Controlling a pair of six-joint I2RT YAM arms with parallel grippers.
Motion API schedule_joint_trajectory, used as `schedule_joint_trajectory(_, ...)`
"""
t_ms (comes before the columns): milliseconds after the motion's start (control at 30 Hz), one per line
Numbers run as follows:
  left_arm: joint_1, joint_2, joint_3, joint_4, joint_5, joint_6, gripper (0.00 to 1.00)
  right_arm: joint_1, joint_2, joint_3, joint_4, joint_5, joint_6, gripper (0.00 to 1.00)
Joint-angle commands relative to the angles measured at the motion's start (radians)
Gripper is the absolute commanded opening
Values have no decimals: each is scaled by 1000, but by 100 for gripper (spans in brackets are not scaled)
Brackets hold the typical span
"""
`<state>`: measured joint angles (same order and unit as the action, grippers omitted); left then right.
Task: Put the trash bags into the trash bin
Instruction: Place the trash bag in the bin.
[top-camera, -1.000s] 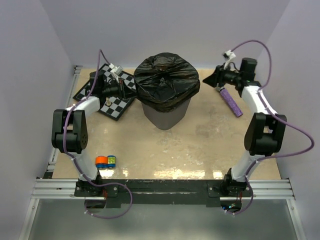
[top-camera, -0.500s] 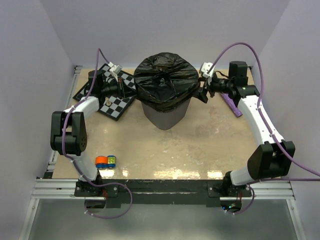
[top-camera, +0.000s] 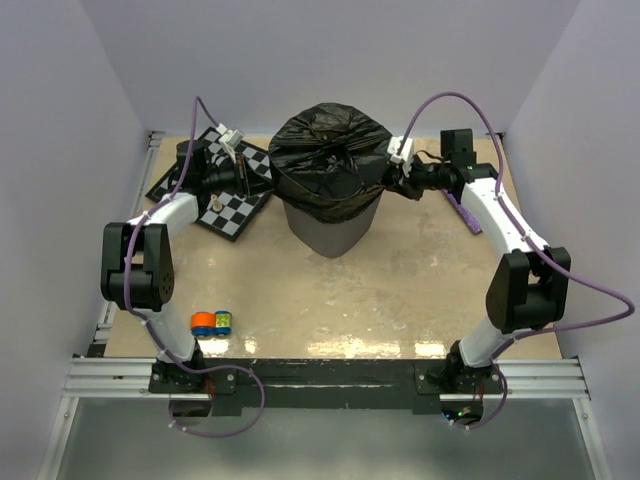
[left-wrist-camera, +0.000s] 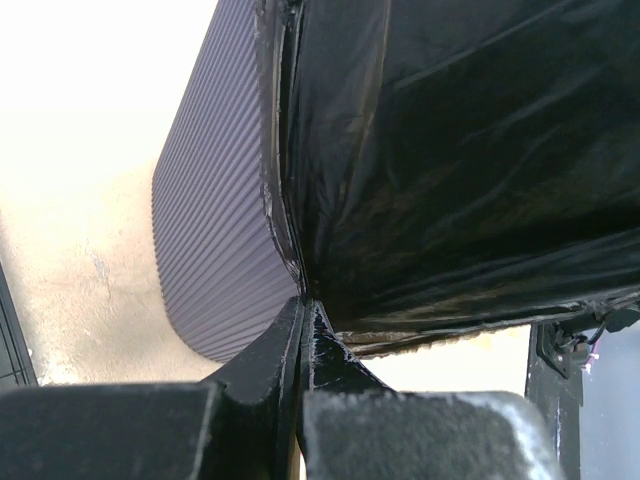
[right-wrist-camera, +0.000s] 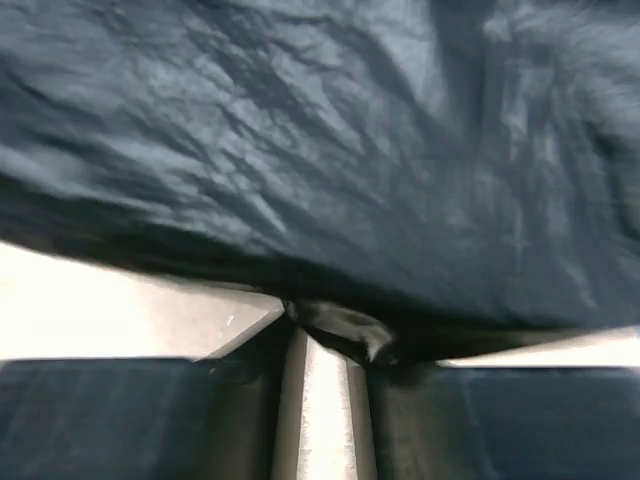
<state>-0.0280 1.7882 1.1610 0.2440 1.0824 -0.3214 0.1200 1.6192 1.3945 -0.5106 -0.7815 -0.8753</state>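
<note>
The trash bin, grey and ribbed, stands mid-table with a glossy black trash bag spread over its rim. My left gripper is at the rim's left side. In the left wrist view its jaws are shut on the trash bag's edge beside the trash bin's wall. My right gripper is at the rim's right side. In the right wrist view a fold of the trash bag is pinched at the tips of the right gripper.
A chessboard with small pieces lies left of the bin under the left arm. A purple glittery microphone lies at the far right. An orange and blue toy sits near the left arm's base. Walls close in three sides.
My right arm swung left from the far right corner to the bin's right rim, opened, then closed on the bag's edge. The left gripper has stayed put.
</note>
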Motion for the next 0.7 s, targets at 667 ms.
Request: schedule_joint_trajectory(667,-41,171,-54,54,-29,113,0,9,-47,-288,288,-41,170,0)
